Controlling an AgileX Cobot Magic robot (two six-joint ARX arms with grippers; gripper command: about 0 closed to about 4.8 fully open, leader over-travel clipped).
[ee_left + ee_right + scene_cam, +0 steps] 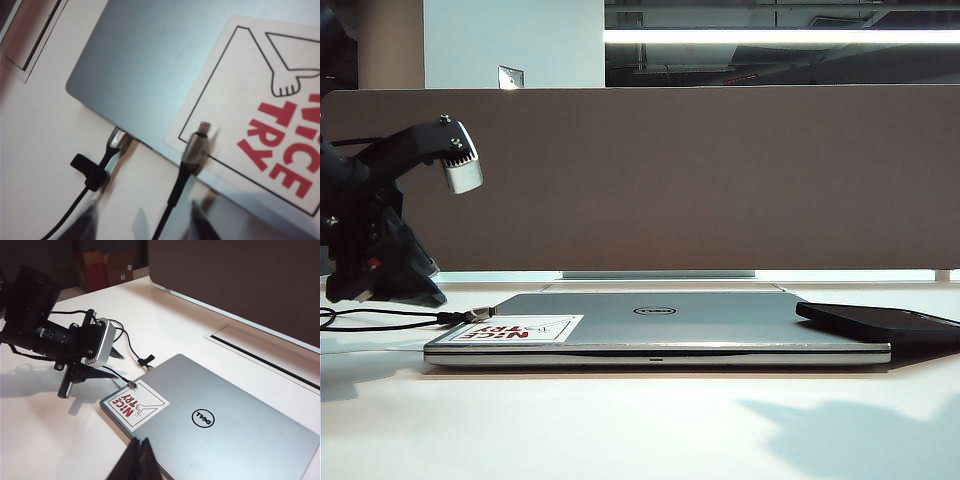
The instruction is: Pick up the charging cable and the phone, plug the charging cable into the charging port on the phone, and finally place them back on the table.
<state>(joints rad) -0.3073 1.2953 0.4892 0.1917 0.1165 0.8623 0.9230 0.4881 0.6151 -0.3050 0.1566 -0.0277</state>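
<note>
The charging cable (172, 200) lies on the white table (620, 420), its silvery plug (199, 145) resting on the laptop's sticker. My left gripper (145, 222) hangs open just above the table at the laptop's corner. The cord runs between its blurred fingers (85, 225) without touching them. In the exterior view this gripper (425, 290) is at the far left, close to the plug (470, 316). The black phone (885, 322) lies flat at the laptop's right end; its charging port is too small to see. My right gripper (140, 441) is shut and empty above the laptop's near edge.
A closed silver Dell laptop (660, 325) with a red-lettered sticker (520, 329) fills the middle of the table. A second plug (117, 138) with a black strap lies against the laptop's edge. The grey-brown divider panel (720, 180) closes the back; a cable slot (260, 357) runs before it.
</note>
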